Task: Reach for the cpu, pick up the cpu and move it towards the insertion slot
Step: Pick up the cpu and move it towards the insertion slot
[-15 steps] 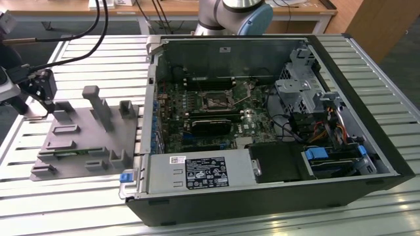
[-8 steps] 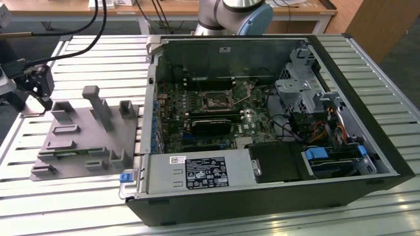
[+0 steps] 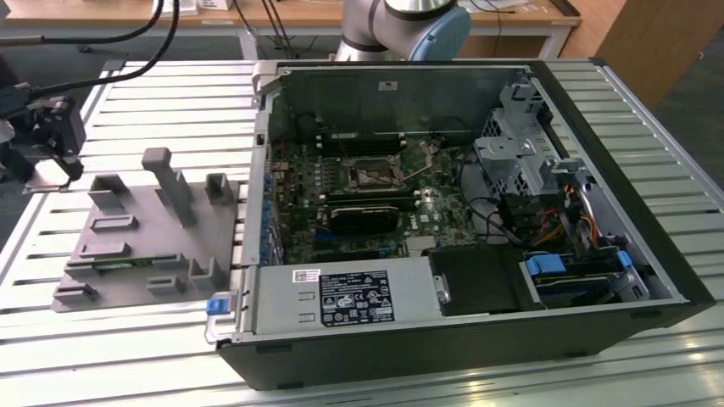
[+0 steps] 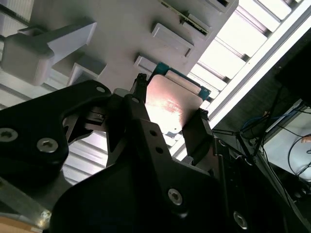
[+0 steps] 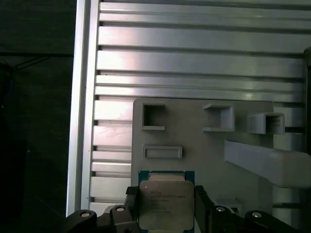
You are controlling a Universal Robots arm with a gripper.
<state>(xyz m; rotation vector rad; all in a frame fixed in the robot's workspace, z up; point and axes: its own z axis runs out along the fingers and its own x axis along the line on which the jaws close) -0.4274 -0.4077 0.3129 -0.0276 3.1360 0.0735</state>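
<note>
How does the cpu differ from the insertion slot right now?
The cpu has a pale silvery top with a green rim; the insertion slot is a dark square inside a metal frame. The cpu is clamped between the fingers of the gripper, by the grey fixture plate outside the computer case; the insertion slot is fixed on the green motherboard inside it. Both are square.

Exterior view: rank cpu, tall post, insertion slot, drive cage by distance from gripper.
1. cpu: in the gripper, per both wrist views.
2. Tall post: on the grey fixture.
3. Insertion slot: on the motherboard.
4. Drive cage: case's far end, exterior view's right.
</note>
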